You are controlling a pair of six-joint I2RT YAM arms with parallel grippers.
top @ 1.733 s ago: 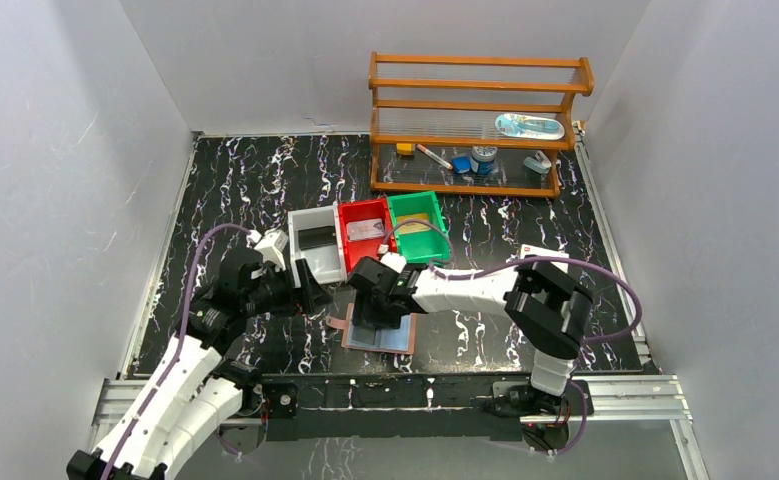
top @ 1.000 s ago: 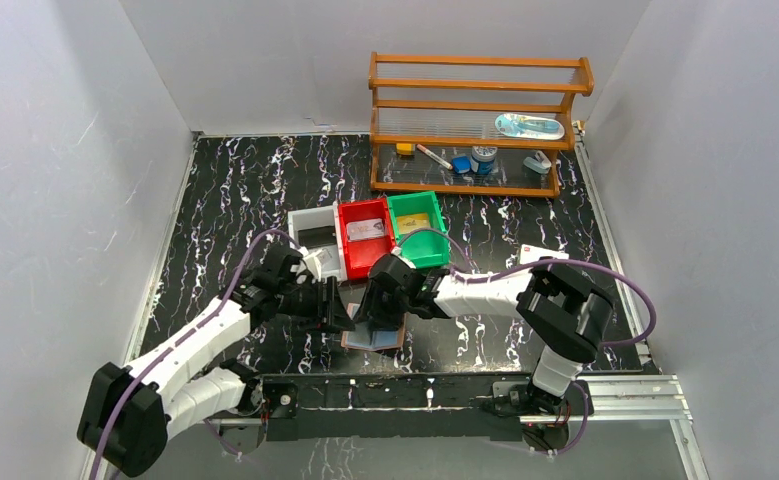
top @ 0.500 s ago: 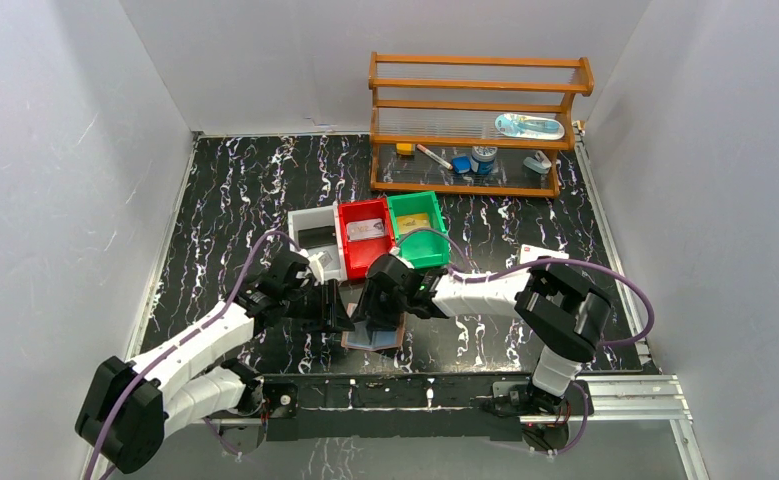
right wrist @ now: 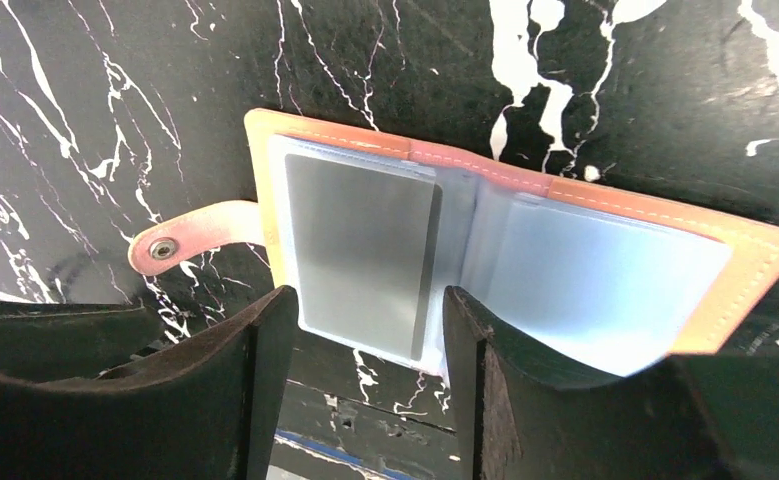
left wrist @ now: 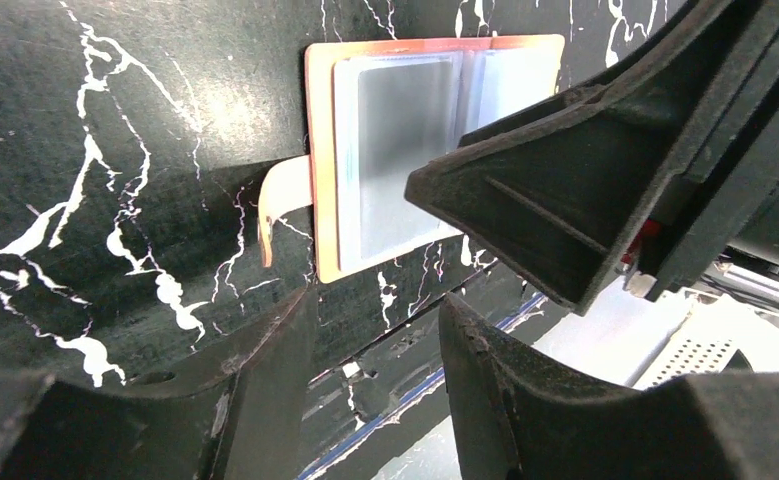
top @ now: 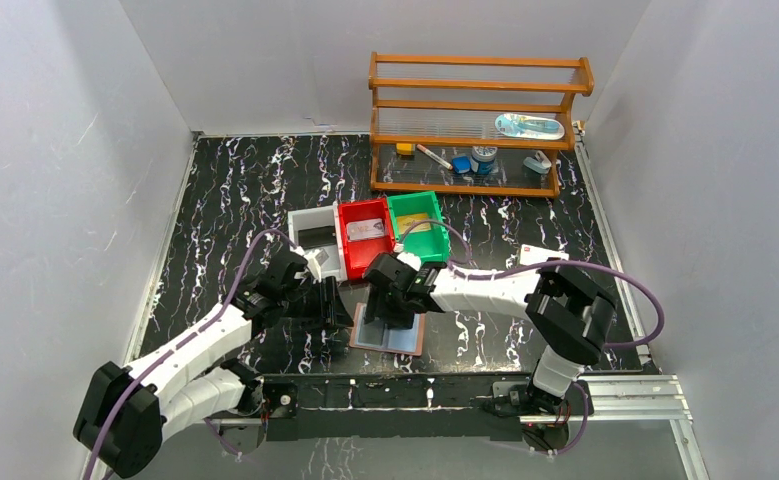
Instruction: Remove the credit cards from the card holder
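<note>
Card holder (top: 397,338) lies open and flat near the table's (top: 245,180) near edge, a grey card (right wrist: 360,260) in its strap-side pocket. Right gripper (right wrist: 365,300) hangs over it, jaws spread, empty. Left gripper (left wrist: 377,310) is just beside, jaws apart, empty. Red bin (top: 343,240) stands beyond.

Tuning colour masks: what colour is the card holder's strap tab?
Pale pinkish tan strap tab, metal snap at its end. Clearest in right wrist view.

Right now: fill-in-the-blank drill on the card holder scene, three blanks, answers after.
1. The card holder lies ___ on the table.
2. The grey card sits in the pocket nearest the ___.
3. The right gripper, jaws apart, holds ___.
Missing words: open; strap tab; nothing.
</note>
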